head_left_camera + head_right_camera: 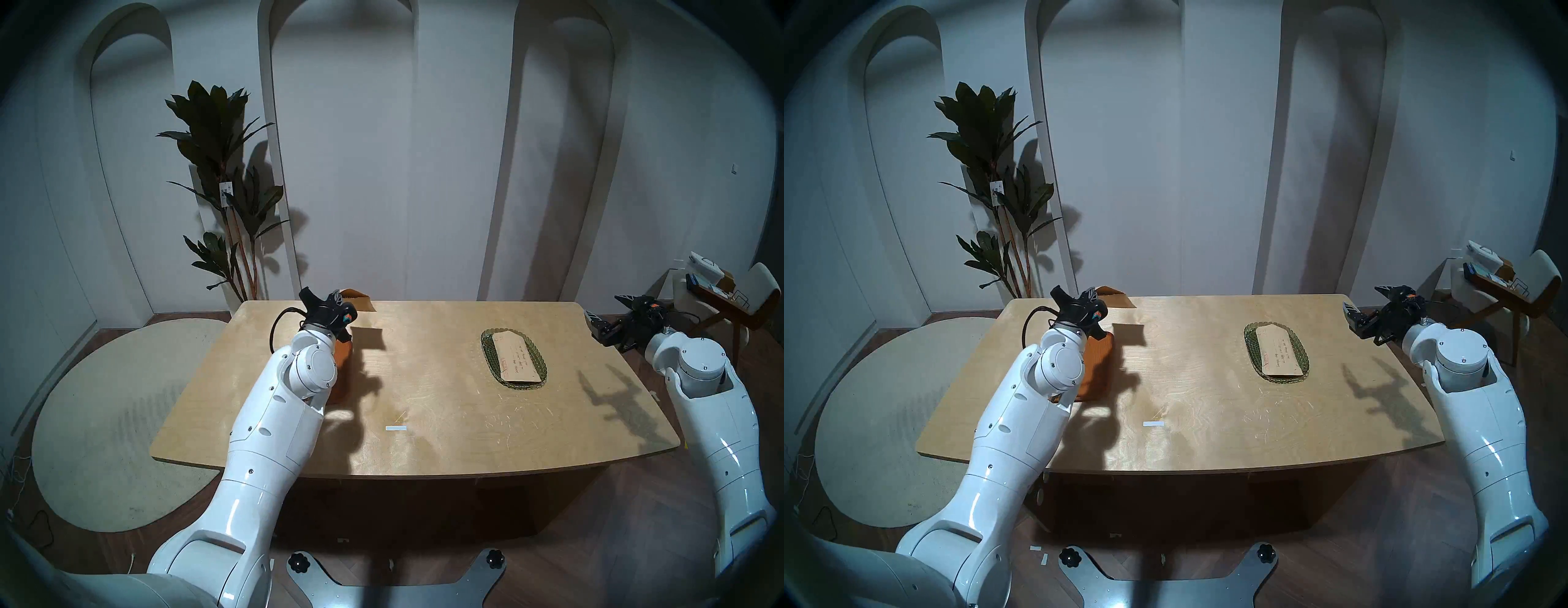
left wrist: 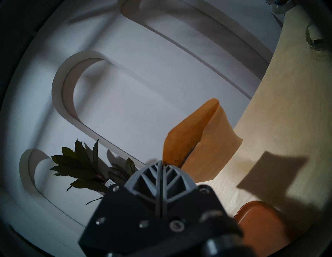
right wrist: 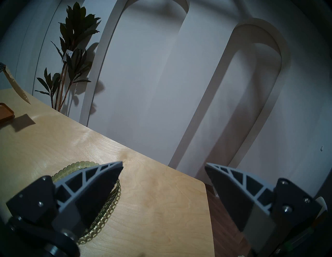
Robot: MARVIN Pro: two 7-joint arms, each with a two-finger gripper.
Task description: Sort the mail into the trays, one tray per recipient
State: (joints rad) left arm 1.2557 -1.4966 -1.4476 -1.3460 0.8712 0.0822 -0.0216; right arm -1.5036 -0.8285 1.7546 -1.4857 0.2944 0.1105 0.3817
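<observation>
1. Up at the far left of the desk (image 1: 424,403), the left tool (image 2: 160,164) has its fingers pressed together on the corner of a tan envelope (image 2: 199,141), pinching it clear of the surface.
2. That held envelope hangs in the air above the desk's far edge, its long axis running away from the fingertips toward the back wall and rightward; its pointed flap stands open at the far end in the left wrist view.
3. Below and just nearer than the left tool lies the orange-brown wooden tray (image 1: 1096,369), flat on the desk, its long axis running from near to far, partly hidden by the left arm.
4. Off the desk's right side the right tool (image 3: 163,166) hovers with its fingers spread wide apart, holding nothing.
5. Near it, on the right half of the desk, sits the green glass dish (image 1: 488,344), its long axis slanting from far-left to near-right.
6. Inside the dish lies the second envelope (image 1: 517,356), lengthwise along the dish, pointed end toward the far side, handwriting up.
7. A small white strip (image 1: 396,428) lies near the desk's front middle.
</observation>
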